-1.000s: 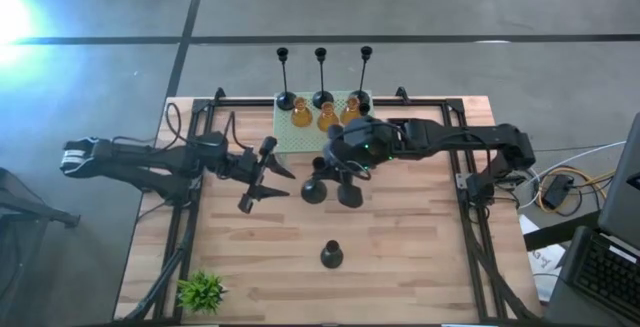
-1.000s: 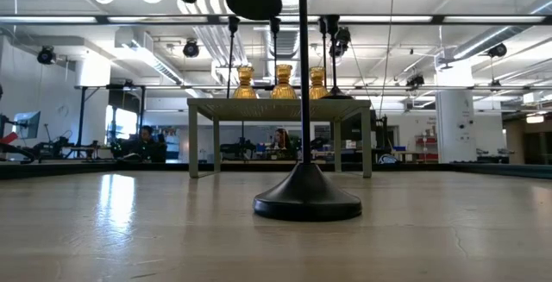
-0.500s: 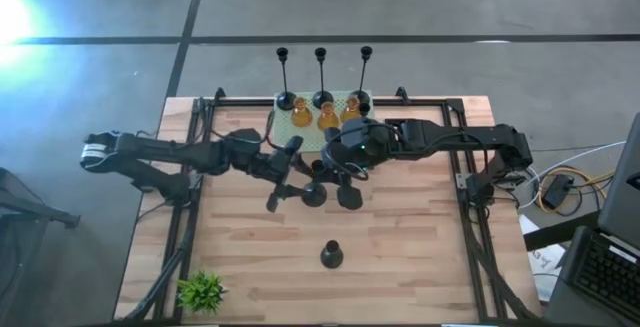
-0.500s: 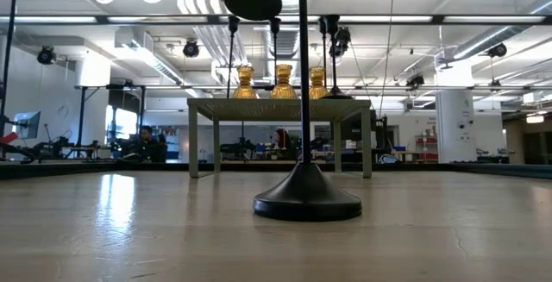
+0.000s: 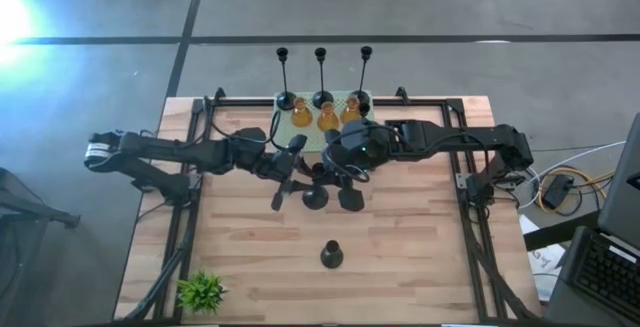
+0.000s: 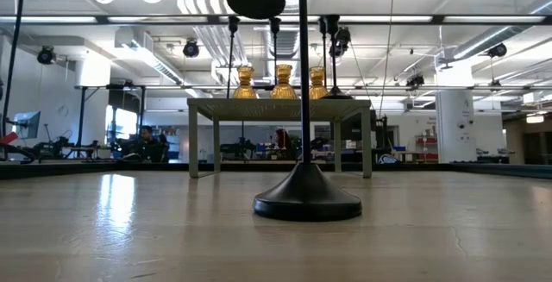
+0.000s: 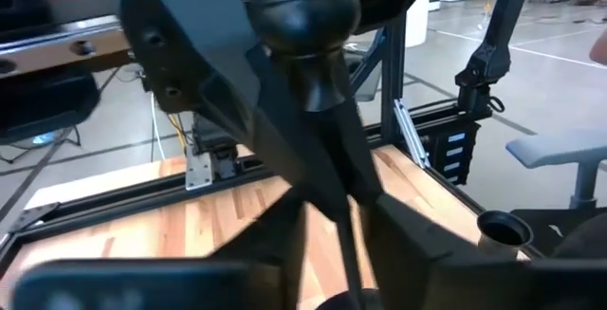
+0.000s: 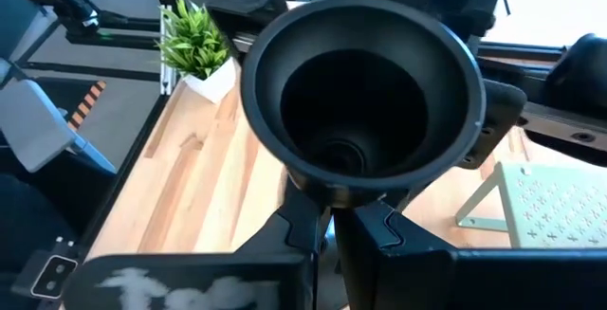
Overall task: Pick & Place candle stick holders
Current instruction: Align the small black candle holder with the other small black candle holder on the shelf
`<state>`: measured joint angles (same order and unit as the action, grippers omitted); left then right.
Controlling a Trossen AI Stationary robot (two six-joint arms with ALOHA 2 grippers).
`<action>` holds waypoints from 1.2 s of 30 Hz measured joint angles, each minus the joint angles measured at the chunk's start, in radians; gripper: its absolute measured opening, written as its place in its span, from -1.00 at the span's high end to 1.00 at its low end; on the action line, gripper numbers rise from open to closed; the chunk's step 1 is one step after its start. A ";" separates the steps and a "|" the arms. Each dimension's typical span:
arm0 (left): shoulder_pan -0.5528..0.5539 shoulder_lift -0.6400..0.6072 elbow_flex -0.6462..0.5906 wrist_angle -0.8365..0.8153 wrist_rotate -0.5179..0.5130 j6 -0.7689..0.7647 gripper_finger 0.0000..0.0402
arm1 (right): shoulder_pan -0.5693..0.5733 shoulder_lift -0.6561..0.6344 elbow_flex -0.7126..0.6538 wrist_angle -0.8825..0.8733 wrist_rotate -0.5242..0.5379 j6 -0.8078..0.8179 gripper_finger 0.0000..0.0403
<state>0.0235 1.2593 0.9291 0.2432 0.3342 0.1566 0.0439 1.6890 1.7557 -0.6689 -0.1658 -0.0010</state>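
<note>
Overhead, mid-table: left gripper (image 5: 279, 193) closing on a tall black thin-stemmed holder (image 5: 315, 196); whether it grips, cannot tell. Right gripper (image 5: 338, 170) is clamped on the same black holder (image 5: 349, 196).

Right wrist: that holder's flared cup (image 8: 365, 82), probably rigid, smooth, light; best pinched at its narrow neck.

No readable text, label, brand, number or sign shows in any of the views.
</note>
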 joint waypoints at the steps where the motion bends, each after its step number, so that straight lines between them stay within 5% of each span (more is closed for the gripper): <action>1: 0.000 -0.001 0.000 0.000 -0.004 0.000 0.58 | 0.000 -0.001 0.000 0.000 0.000 0.000 0.94; 5: 0.000 0.000 0.000 -0.009 -0.048 -0.020 0.91 | -0.001 -0.001 0.000 -0.003 0.008 -0.007 0.94; 17: 0.001 -0.012 0.002 -0.032 -0.084 -0.022 0.92 | -0.002 -0.037 -0.002 -0.045 0.023 0.001 0.92; 26: -0.001 -0.068 -0.002 -0.123 -0.073 -0.003 0.92 | -0.001 -0.126 -0.002 -0.282 0.166 0.044 0.63; 31: -0.002 -0.108 -0.002 -0.150 -0.139 0.000 0.92 | 0.004 -0.152 -0.005 -0.373 0.185 0.118 0.46; 36: -0.012 -0.161 -0.033 -0.172 -0.290 0.000 0.92 | 0.030 -0.215 -0.068 -0.487 0.319 0.231 0.40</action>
<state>0.0117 1.0979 0.8958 0.0708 0.0438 0.1565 0.0739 1.4739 1.6875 -1.1559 0.1530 0.2302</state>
